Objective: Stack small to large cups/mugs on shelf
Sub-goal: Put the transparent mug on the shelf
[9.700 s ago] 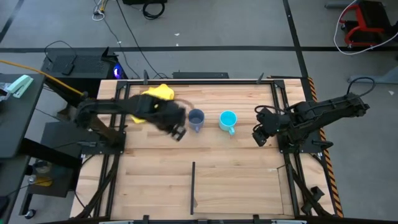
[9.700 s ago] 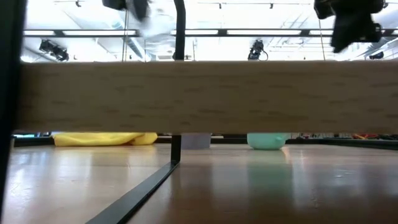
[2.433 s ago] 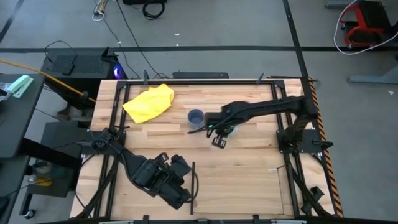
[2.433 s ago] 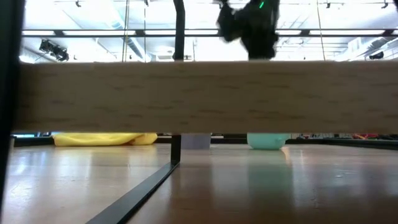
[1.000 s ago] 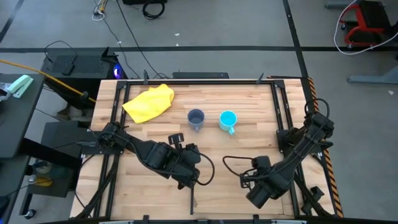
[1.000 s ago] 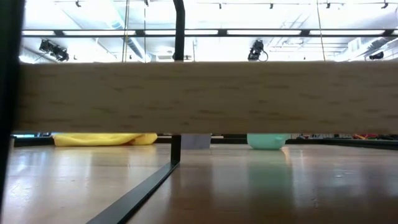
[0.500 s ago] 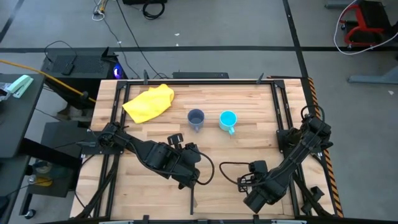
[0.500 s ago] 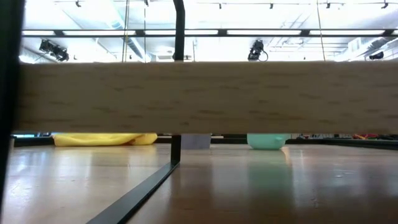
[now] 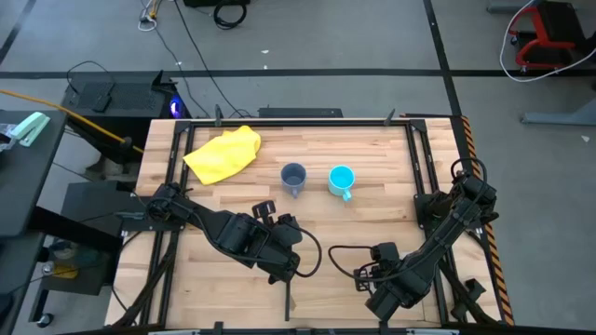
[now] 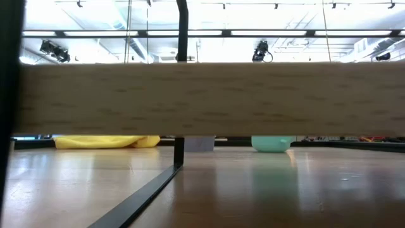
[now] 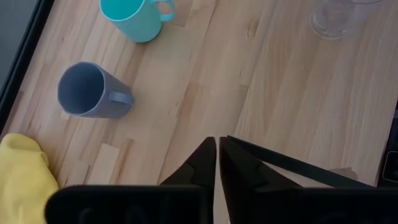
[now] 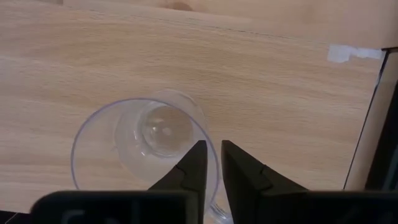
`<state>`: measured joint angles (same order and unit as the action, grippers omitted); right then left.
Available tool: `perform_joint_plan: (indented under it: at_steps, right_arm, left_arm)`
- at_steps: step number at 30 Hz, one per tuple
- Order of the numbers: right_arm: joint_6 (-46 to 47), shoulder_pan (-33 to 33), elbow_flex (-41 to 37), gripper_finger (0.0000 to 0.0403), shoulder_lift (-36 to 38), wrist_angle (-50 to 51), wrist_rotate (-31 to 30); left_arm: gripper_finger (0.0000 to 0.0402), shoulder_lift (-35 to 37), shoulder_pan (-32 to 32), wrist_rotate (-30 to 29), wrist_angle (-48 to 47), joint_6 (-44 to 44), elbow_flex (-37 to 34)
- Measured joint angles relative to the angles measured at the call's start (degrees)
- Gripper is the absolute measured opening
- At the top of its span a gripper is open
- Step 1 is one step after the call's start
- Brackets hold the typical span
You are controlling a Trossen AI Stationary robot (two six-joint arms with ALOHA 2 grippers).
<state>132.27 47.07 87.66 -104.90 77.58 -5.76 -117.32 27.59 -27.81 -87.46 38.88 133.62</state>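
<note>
The grey-blue mug (image 9: 294,177) and the cyan mug (image 9: 341,179) stand upright side by side on the wood at mid-table; both also show in the left wrist view, the grey-blue mug (image 11: 87,98) and the cyan mug (image 11: 137,18). The clear cup (image 12: 146,149) stands near the front right. My right gripper (image 12: 211,163) is slightly open at its rim. My left gripper (image 11: 217,152) is shut and empty over the black divider bar (image 9: 289,261). A light-wood shelf plank (image 10: 202,98) crosses the low view. My right gripper straddles the clear cup's wall at the rim (image 12: 211,144), one finger (image 12: 194,165) inside the cup and one (image 12: 239,171) outside. The fingers come from above, pointing down. The cup is upright, mouth up; I cannot tell whether its base is on the wood.
A yellow cloth (image 9: 223,154) lies at the far left. Black frame rails (image 9: 419,167) run along the table's sides. Bare wood lies between the mugs and the front edge. A strip of white tape (image 12: 353,53) is on the wood near the cup.
My right gripper has moved toward the table's near edge. The mugs and the cloth have kept still.
</note>
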Motion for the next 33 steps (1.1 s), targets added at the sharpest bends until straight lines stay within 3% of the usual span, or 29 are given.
perform_joint_plan:
  at_steps: [9,13,18,25,33]
  right_arm:
    - [-6.0,0.3,0.0,0.0079,3.2,0.6,0.0]
    - [-15.9,0.3,0.0,0.0079,8.2,0.6,0.0]
    - [-45.1,-0.3,0.0,0.0078,14.9,0.0,-2.4]
    - [-88.9,-6.6,0.0,0.0078,19.9,-0.5,-1.9]
    - [-117.3,-9.3,0.0,0.0078,17.2,-3.2,4.6]
  left_arm:
    - [0.0014,0.0,0.0,0.0,0.0,1.0,0.0]
    - [0.0009,0.0,0.0,0.0,0.0,1.0,0.0]
    - [0.0024,0.0,0.0,0.0,0.0,2.5,0.0]
    - [0.0034,0.0,0.0,0.0,0.3,4.1,0.0]
    - [0.0016,0.0,0.0,0.0,0.3,10.0,0.0]
